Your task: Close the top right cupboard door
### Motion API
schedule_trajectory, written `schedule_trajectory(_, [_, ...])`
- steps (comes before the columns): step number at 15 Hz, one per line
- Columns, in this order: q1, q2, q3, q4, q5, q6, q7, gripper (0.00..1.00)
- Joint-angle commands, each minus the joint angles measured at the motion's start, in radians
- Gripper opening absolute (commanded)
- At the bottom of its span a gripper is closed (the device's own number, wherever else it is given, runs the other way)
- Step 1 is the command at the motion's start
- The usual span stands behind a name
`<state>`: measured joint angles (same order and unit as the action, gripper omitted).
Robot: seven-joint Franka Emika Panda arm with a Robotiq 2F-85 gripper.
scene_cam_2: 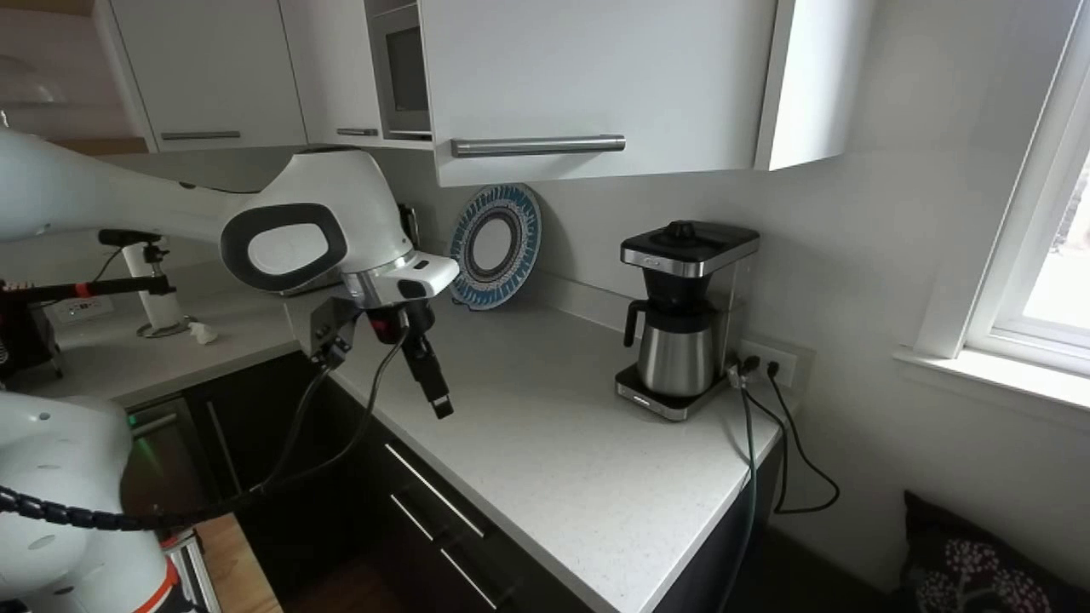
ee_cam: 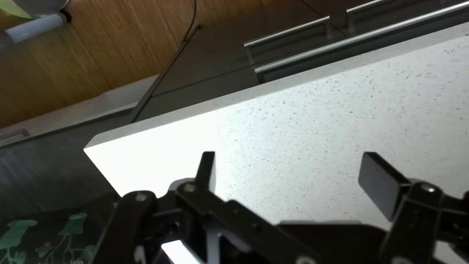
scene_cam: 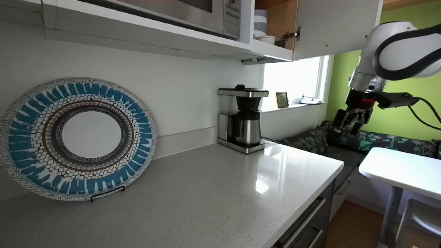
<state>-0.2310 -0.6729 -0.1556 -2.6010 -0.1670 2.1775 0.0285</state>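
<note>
The top right cupboard door [scene_cam: 334, 26] stands swung open in an exterior view, showing its white inner face and a hinge beside the wood-brown interior. Its outer face [scene_cam_2: 596, 81] shows in an exterior view with a long metal bar handle [scene_cam_2: 538, 146] near the bottom edge. My gripper [scene_cam: 346, 129] hangs below the door, pointing down, apart from it. It also shows over the counter's front edge [scene_cam_2: 441, 407]. In the wrist view the gripper [ee_cam: 287, 165] has its fingers wide apart with nothing between them. The door is out of the wrist view.
The arm [scene_cam: 389, 51] covers the door's lower free corner in an exterior view; contact cannot be told. A coffee maker [scene_cam_2: 681, 319] stands on the counter [scene_cam_2: 545, 451] below the cupboard. A decorated round plate [scene_cam: 91, 98] leans on the wall. Bowls [scene_cam: 266, 39] sit inside the cupboard.
</note>
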Motion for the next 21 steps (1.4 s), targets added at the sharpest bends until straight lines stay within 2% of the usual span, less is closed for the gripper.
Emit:
schedule_trajectory(1, [-0.004, 0.005, -0.003, 0.003, 0.003, 0.001, -0.017, 1.00])
schedule_trajectory(4, [-0.003, 0.011, -0.006, 0.005, 0.002, 0.002, -0.027, 1.00])
schedule_trajectory(8, [0.041, -0.038, -0.045, -0.011, -0.017, -0.011, -0.226, 1.00])
schedule_trajectory(15, [0.046, -0.016, -0.169, 0.019, -0.021, -0.041, -0.537, 1.00])
schedule_trajectory(21, [0.035, 0.008, -0.216, 0.061, -0.042, -0.142, -0.691, 1.00])
